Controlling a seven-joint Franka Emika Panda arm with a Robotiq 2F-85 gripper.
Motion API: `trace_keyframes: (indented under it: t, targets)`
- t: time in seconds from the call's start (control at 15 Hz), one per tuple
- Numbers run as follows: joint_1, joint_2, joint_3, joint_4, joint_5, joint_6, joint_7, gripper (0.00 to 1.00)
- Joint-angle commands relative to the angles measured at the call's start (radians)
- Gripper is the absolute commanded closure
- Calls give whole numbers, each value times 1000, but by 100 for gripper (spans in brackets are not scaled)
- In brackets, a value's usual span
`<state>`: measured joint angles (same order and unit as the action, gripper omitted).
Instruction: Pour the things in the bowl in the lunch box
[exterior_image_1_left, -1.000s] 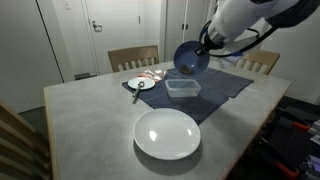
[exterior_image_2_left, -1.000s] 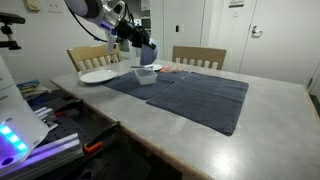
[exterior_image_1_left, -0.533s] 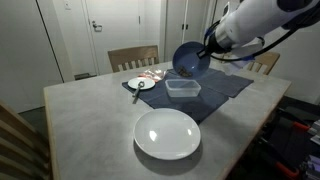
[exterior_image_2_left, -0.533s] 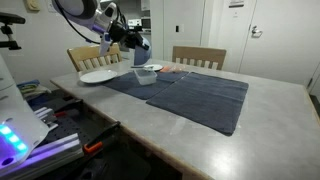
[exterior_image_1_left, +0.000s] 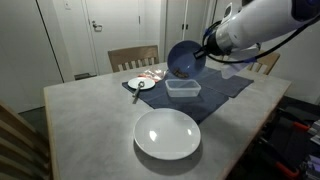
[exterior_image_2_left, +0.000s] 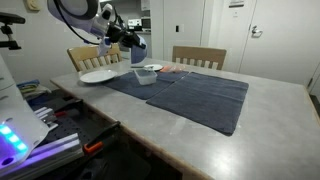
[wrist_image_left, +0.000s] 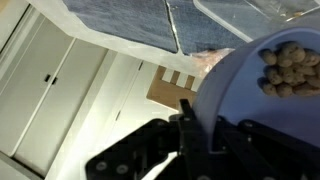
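Gripper clamped on the rim of the bowl, which is tilted above the lunch box; pieces lie inside the bowl, so the pour is not yet complete.

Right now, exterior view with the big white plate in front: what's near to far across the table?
large white plate → lunch box → wooden chair. The small saucer lies about level with the lunch box, the bowl is held in the air: both omitted.

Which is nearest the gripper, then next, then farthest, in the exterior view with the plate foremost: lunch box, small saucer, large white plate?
1. lunch box, just below the gripper
2. small saucer, farther along, on the mat
3. large white plate, table front
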<state>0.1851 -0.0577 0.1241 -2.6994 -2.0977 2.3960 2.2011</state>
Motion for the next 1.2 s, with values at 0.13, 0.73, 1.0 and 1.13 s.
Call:
trace_keyframes:
  t: [0.13,0.73,1.0,1.13]
  targets:
    - [-11,92,6,38,-117,-71,118,98]
    - [-30,161,12,67,-231,-155,296,98]
    - [-46,200,8,99,-302,-187,366,98]
    - [-56,226,7,114,-334,-213,392,98]
